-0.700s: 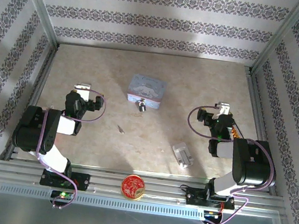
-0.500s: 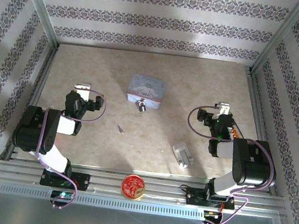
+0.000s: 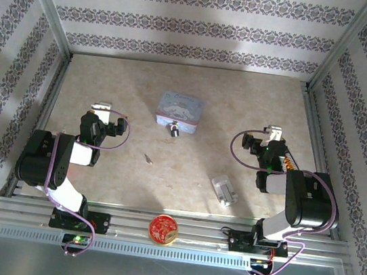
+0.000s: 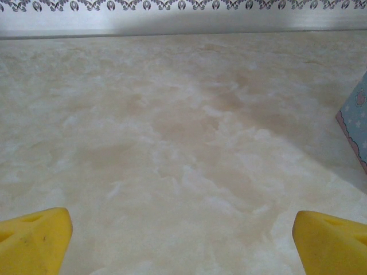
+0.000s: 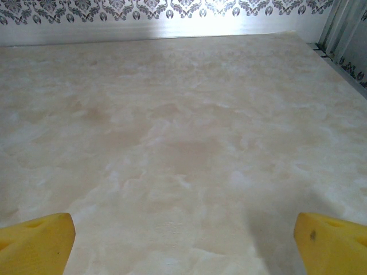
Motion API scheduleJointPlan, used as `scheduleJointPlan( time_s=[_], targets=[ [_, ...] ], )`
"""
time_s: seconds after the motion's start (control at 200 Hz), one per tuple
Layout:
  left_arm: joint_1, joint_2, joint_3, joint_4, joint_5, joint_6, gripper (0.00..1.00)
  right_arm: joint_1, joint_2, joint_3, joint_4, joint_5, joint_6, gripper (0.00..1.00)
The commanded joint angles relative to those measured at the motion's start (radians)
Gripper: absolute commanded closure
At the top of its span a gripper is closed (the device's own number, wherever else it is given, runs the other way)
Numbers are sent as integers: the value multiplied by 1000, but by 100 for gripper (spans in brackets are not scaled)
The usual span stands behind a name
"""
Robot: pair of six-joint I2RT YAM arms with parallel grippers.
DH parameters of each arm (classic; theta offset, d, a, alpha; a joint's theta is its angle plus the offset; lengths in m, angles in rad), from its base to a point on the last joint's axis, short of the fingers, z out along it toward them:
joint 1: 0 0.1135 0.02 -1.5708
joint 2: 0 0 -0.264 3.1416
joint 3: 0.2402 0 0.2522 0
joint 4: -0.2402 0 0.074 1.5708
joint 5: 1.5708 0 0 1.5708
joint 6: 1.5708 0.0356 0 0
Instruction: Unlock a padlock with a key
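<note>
Lying flat on the surface (image 3: 210, 93) right of the wide, empty left end effector (image 3: 101, 107), the key (image 3: 146, 158) looked thin, stiff and likely to skid, best pinched by its head, while the small, hard padlock (image 3: 172, 130) sat well left of the wide, empty right end effector (image 3: 274, 132).

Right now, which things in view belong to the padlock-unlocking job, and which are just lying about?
For the job:
- tiny dark metal padlock with silvery shackle
- tiny slim grey metal key
- pale blue-grey rectangular tin

Lying about:
- silver ridged rectangular block
- red-and-gold round tin
</note>
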Motion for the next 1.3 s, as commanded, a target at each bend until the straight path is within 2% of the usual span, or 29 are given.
scheduleJointPlan(
  time_s=[0.0,0.31,0.405,0.6,0.675,0.745,0.83,0.939,1.014,1.164,1.294],
  targets=[
    [10,-4,2,-10,21,2,1,8,-6,8,17,17,4,2],
    [10,-5,1,-7,21,1,1,9,-8,8,17,18,5,2],
    [9,-35,1,-26,-9,-11,1,13,-18,38,-7,47,6,2],
    [10,-195,28,-226,-62,-35,1,35,-136,94,-215,107,-4,2],
    [10,-255,43,-324,-90,-75,1,73,-189,120,-319,163,-17,2],
    [10,-317,45,-399,-106,-153,1,135,-240,152,-432,218,-28,2],
    [-4,-409,31,-470,-128,-159,1,247,-288,205,-581,300,-39,4],
    [-4,-542,13,-551,-150,-276,1,447,-301,306,-793,449,-75,9],
    [-4,-615,-5,-592,-171,-378,1,579,-281,385,-933,529,-44,16],
    [-4,-710,-17,-734,-273,-560,1,758,-221,512,-1138,473,98,30],
    [-4,-733,22,-846,-290,-623,1,906,-126,604,-1238,411,142,34]
  ],
)
